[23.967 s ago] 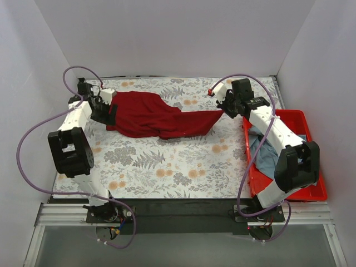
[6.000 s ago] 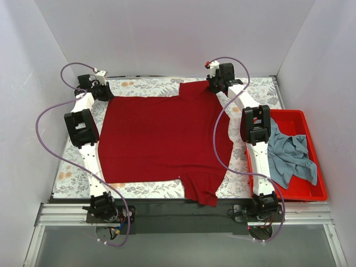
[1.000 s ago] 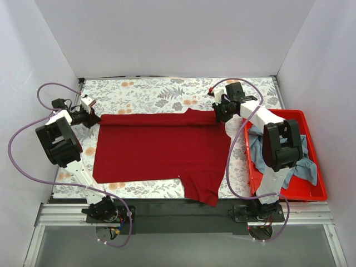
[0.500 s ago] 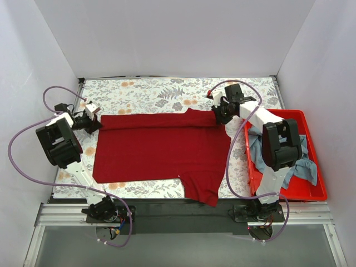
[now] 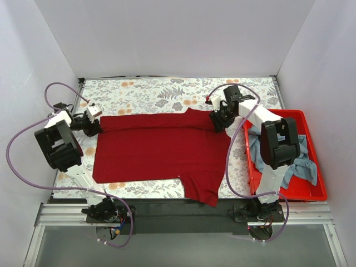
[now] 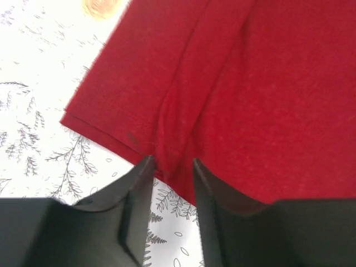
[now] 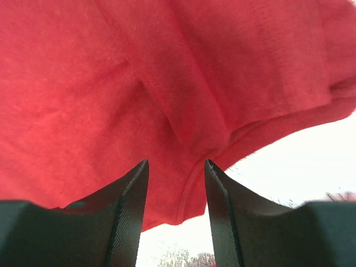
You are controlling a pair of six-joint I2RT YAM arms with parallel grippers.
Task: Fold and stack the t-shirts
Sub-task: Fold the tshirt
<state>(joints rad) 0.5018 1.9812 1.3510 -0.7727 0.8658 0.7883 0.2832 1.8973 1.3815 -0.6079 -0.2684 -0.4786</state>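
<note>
The dark red t-shirt [image 5: 161, 147] lies folded once across the floral table [image 5: 156, 92], its folded edge along the far side. One sleeve [image 5: 201, 192] reaches over the near edge. My left gripper [image 5: 93, 127] stands open at the fold's left corner. In the left wrist view a raised crease of the red cloth [image 6: 178, 144] sits between its tips [image 6: 171, 167]. My right gripper [image 5: 218, 120] is open at the fold's right corner, with the shirt's hem [image 7: 192, 183] loose between its fingers [image 7: 176, 167]. The grey-blue t-shirt [image 5: 303, 166] lies crumpled in the bin.
A bright red plastic bin [image 5: 311, 192] stands at the right edge of the table, beside the right arm's base links. White walls close in the table on three sides. Purple cables loop from both arms.
Both grippers have opened and let go of the dark red shirt's folded edge, which now rests on the table. The arms have moved lower.
</note>
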